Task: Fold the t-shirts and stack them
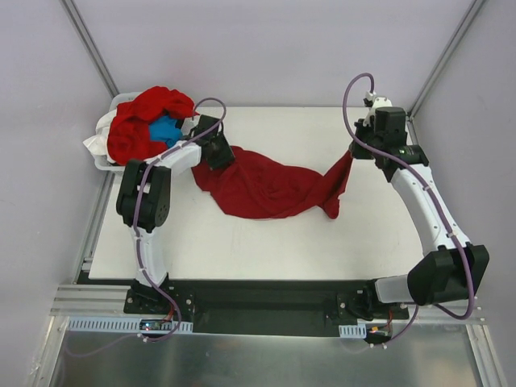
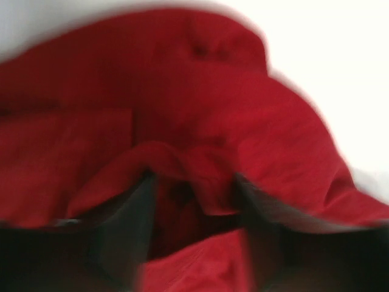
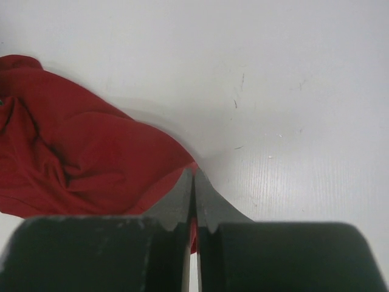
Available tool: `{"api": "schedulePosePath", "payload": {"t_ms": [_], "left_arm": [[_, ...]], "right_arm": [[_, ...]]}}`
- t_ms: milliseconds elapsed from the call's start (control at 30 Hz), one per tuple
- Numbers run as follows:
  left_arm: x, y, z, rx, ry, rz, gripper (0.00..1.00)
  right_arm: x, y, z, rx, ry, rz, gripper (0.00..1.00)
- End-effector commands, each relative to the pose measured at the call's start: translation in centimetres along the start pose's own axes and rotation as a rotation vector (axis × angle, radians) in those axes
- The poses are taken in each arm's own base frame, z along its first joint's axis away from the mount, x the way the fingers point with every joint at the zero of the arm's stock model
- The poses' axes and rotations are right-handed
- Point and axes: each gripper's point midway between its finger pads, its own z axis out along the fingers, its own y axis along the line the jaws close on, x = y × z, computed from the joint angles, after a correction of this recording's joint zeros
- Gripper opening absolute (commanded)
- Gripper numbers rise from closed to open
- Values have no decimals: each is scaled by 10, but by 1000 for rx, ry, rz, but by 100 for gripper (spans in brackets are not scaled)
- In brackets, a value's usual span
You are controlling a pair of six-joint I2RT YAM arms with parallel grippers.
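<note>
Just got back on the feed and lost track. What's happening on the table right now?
Both arms are working one red t-shirt lying crumpled across the table. The right gripper is shut on its right edge. The left gripper is at the shirt's left end, jaws apart with cloth bunched between them. The other red shirts and the blue one sit heaped in the white bin at the far left. Nothing is folded yet.

The red shirt spans mid-table; the nearer strip lies bare.
</note>
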Motion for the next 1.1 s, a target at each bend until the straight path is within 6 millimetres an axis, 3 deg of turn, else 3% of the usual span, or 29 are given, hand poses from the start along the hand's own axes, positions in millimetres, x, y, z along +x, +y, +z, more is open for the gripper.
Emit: {"api": "schedulePosePath", "payload": {"t_ms": [0, 33, 67, 100, 133, 167, 233, 267, 300, 400, 500, 600, 767, 967, 1067], "left_arm": [[13, -8, -60, 72, -10, 43, 77], [5, -17, -100, 121, -67, 42, 99], [9, -16, -117, 133, -77, 15, 99], [30, 1, -124, 112, -54, -7, 99], [31, -3, -159, 163, -103, -25, 99], [58, 17, -157, 129, -63, -73, 99], [81, 27, -174, 149, -55, -130, 99], [107, 47, -165, 105, -7, -195, 99], [120, 53, -163, 92, 11, -217, 96], [147, 76, -150, 17, 43, -299, 86], [148, 84, -136, -27, 32, -330, 79], [134, 88, -120, -68, -24, -343, 70], [125, 63, -95, -33, 22, -354, 59], [122, 61, -71, -60, 36, -338, 56], [121, 59, -60, -67, 42, -322, 48]], "right_arm": [[-11, -11, 2, 54, -30, -25, 1], [-10, -11, 3, 55, -25, -28, 1], [-10, -11, 3, 55, -21, -29, 1], [-9, -10, 3, 50, -17, -27, 1], [-9, -10, 4, 48, -15, -25, 1], [-9, -8, 5, 42, -13, -20, 1], [-7, -6, 6, 31, -5, -15, 1], [-7, -6, 7, 30, -1, -12, 1], [-6, -6, 7, 32, 1, -12, 1], [-5, -6, 10, 30, 10, -13, 1], [-6, 0, 11, -2, 18, -10, 1], [-7, 2, 12, -8, 20, -8, 1], [-8, 1, 12, -5, 23, -17, 1], [-7, -4, 11, 18, 24, -25, 1], [-4, -3, 12, 18, 32, -20, 1]]}}
